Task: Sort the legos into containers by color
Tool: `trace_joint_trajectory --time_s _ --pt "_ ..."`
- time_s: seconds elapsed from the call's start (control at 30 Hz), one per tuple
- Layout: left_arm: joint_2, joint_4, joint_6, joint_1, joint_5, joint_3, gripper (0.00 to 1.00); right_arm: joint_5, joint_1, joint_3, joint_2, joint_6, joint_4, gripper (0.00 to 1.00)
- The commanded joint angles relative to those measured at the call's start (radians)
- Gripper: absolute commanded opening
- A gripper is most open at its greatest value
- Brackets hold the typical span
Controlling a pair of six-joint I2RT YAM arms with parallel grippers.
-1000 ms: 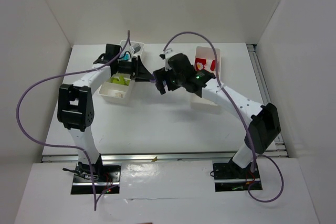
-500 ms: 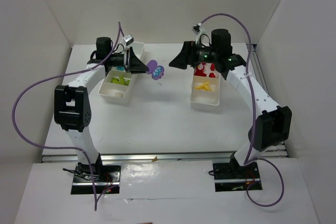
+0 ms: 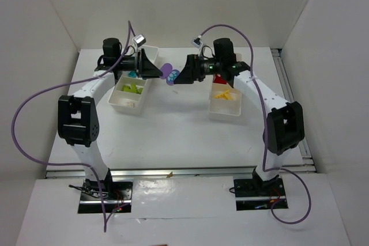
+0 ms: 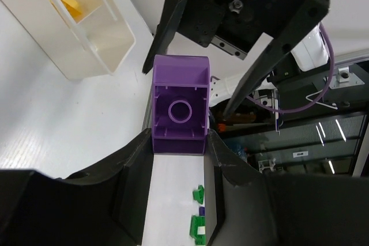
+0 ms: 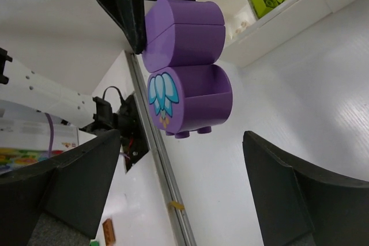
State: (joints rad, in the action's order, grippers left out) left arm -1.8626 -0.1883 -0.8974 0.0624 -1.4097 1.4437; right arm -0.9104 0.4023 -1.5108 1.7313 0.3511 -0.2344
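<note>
The left gripper (image 4: 179, 142) is clamped on the purple piece (image 4: 180, 105), holding it in the air between the left tray (image 3: 124, 106) and the right tray (image 3: 225, 113). The right gripper (image 5: 187, 185) faces the piece from the right, jaws wide apart, neither finger (image 5: 300, 194) touching it. Lime bricks (image 3: 132, 89) lie in the left tray and yellow bricks (image 3: 226, 94) in the right.

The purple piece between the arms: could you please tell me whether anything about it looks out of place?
The purple piece hangs in mid-air between the left tray and right tray, clamped by the left gripper, while the right gripper faces it open, not touching. It sits in no container.
</note>
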Motion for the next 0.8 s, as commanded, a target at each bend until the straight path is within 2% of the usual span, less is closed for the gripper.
trace_joint_trajectory --time_s 0.0,0.17,0.2,0.3,0.43,0.47,0.5,0.77 --pt "0.051 -0.066 -0.006 -0.001 -0.044 -0.002 0.00 -0.036 0.012 -0.025 0.028 0.012 0.089 0.92" --pt "0.060 -0.066 -0.015 -0.001 -0.044 -0.012 0.00 -0.077 0.021 0.049 0.028 0.175 0.303 0.81" --pt "0.060 -0.066 -0.015 -0.001 -0.044 -0.012 0.00 -0.087 0.021 0.063 0.028 0.205 0.387 0.74" --pt "0.060 -0.066 -0.005 -0.001 -0.044 -0.023 0.00 -0.087 0.021 0.098 0.028 0.290 0.499 0.57" --pt "0.060 -0.066 -0.005 -0.001 -0.044 -0.023 0.00 -0.114 0.021 0.100 0.039 0.313 0.486 0.32" --pt "0.060 -0.066 -0.005 -0.001 -0.044 -0.023 0.00 -0.114 0.021 0.100 0.039 0.299 0.472 0.19" --pt "0.060 -0.066 -0.005 -0.001 -0.035 -0.023 0.00 -0.099 0.021 0.119 0.025 0.299 0.446 0.15" --pt "0.042 -0.180 -0.135 -0.010 -0.035 0.007 0.00 0.071 -0.009 0.250 -0.113 0.166 0.241 0.12"
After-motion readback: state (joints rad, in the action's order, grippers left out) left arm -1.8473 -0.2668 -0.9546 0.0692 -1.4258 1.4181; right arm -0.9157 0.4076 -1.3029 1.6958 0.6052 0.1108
